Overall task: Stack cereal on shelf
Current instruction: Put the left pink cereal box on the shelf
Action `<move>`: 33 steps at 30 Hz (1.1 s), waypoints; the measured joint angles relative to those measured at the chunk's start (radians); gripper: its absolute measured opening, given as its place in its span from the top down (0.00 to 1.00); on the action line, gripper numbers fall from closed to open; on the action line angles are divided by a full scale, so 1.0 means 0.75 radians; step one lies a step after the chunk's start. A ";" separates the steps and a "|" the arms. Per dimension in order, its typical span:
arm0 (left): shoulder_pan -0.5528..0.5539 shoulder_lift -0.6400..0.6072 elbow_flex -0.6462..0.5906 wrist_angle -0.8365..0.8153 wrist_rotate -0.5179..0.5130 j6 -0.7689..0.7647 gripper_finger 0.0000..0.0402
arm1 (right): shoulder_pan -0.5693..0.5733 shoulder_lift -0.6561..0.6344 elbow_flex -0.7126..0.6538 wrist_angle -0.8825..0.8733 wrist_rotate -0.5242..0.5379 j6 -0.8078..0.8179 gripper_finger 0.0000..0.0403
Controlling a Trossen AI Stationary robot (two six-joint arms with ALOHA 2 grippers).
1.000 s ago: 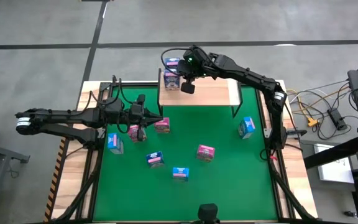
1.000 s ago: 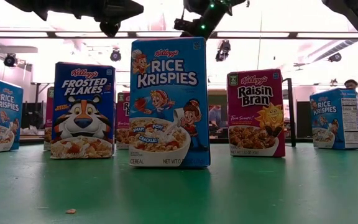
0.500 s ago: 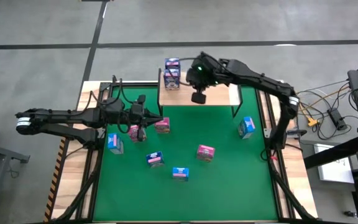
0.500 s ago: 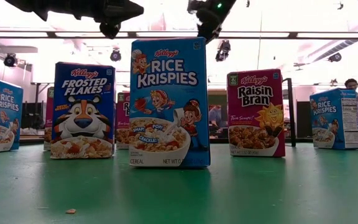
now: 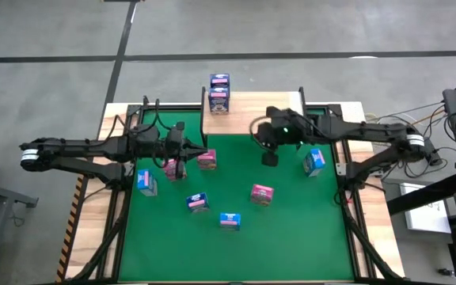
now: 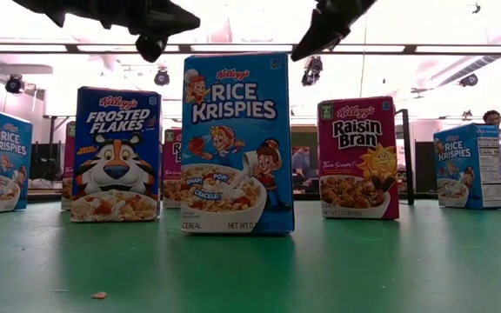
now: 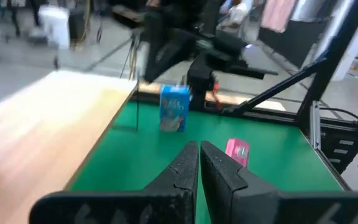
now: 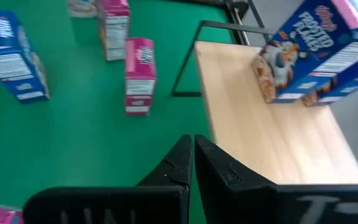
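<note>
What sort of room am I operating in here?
Probably a robotics lab or workshop: a bare concrete floor, cables and gear beside the green table, and overhead strip lights with a person standing far behind.

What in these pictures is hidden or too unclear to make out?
- Low view: the shelf is hidden behind the Rice Krispies box and its neighbours.
- Low view: both arms are cut off by the top edge.
- High view: the prints on the stacked boxes on the shelf are too small to read.
- Left wrist view: the pink box is blurred, its print unreadable.
</note>
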 joint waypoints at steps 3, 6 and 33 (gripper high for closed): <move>0.000 -0.001 0.079 -0.269 -0.034 -0.081 0.98 | 0.026 -0.077 -0.140 0.139 0.000 -0.001 0.98; 0.000 0.014 0.192 -0.638 -0.048 -0.171 0.95 | 0.036 -0.140 -0.258 0.261 -0.001 -0.001 0.98; -0.006 0.343 0.445 -1.666 -0.228 -0.026 0.31 | 0.036 -0.258 -0.519 0.430 -0.076 0.051 0.98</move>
